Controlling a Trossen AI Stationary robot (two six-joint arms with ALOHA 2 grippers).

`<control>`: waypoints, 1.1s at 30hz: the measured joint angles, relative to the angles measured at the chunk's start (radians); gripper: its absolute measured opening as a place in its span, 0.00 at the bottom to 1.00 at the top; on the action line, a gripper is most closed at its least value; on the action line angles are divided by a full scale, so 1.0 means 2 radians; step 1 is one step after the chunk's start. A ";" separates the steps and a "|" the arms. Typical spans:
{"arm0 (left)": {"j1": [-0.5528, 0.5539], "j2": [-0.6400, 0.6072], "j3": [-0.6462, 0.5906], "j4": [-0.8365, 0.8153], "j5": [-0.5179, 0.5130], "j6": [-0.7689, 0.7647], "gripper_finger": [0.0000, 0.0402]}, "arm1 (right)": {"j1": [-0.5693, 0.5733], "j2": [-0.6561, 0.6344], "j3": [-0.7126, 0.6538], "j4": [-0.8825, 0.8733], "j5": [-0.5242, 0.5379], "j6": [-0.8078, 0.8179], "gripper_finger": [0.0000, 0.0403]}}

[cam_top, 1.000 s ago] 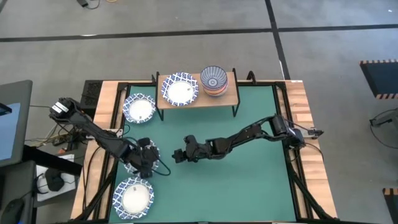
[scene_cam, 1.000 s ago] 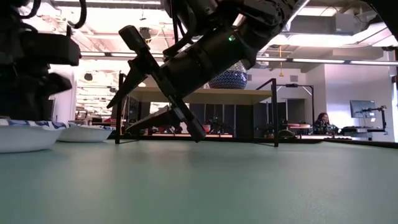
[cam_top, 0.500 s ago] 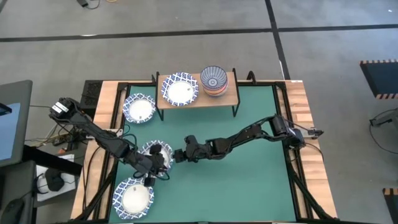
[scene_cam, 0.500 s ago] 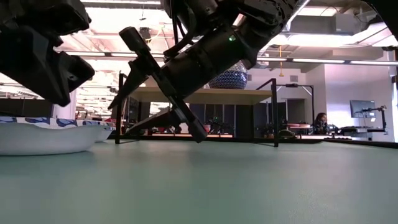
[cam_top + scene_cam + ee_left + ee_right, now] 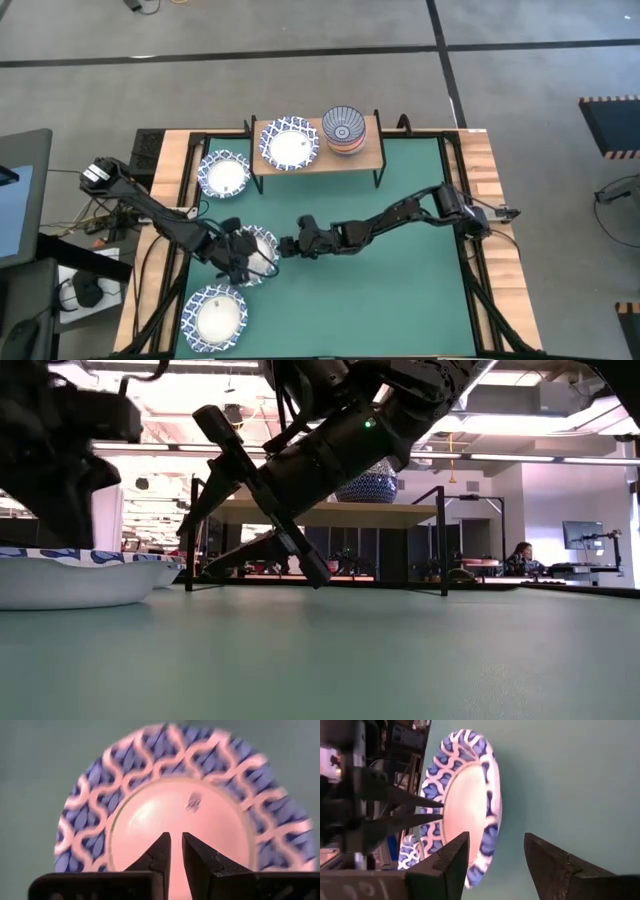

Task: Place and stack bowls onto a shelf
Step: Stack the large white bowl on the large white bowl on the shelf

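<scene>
Between the nearly closed left gripper (image 5: 262, 256) above it and the half-open right gripper (image 5: 283, 247) beside its rim, bowl (image 5: 252, 246) lies flat on mat; grippers risk colliding or shoving it.

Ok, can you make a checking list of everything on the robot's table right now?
Surface: green mat on a wooden table.
Job's things: shelf holds a blue-rimmed bowl and a stack of small bowls. Three more blue-rimmed bowls on the mat: beside the shelf, mid-left, near corner.
Clutter: nothing seen.
Grippers: left gripper nearly shut above the mid-left bowl's centre; right gripper open, facing that bowl's rim.
Cables: bundle left of the table.
Surroundings: grey floor; person seated far behind.
</scene>
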 joint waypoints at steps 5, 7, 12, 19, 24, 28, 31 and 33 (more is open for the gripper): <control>0.001 0.000 -0.025 0.065 0.002 0.030 0.08 | -0.008 0.000 0.014 -0.004 0.005 -0.012 0.51; 0.001 0.000 -0.040 0.112 0.012 0.045 0.08 | -0.010 0.000 0.026 -0.027 0.005 -0.014 0.51; 0.007 0.016 -0.074 0.186 0.019 0.050 0.08 | -0.011 0.000 0.041 -0.092 0.005 -0.014 0.51; 0.017 0.067 -0.078 0.264 0.055 0.080 0.08 | -0.006 0.001 0.041 -0.072 -0.036 0.003 0.51; 0.017 0.107 -0.067 0.310 0.066 0.092 0.08 | 0.005 0.001 0.041 -0.099 -0.036 0.011 0.51; 0.017 0.125 -0.049 0.319 0.075 0.109 0.08 | 0.007 0.000 0.041 -0.103 -0.040 0.019 0.51; 0.016 0.125 -0.037 0.318 0.076 0.134 0.08 | 0.007 0.000 0.041 -0.103 -0.040 0.021 0.50; 0.016 0.122 -0.030 0.317 0.075 0.149 0.08 | 0.006 0.000 0.041 -0.104 -0.041 0.023 0.49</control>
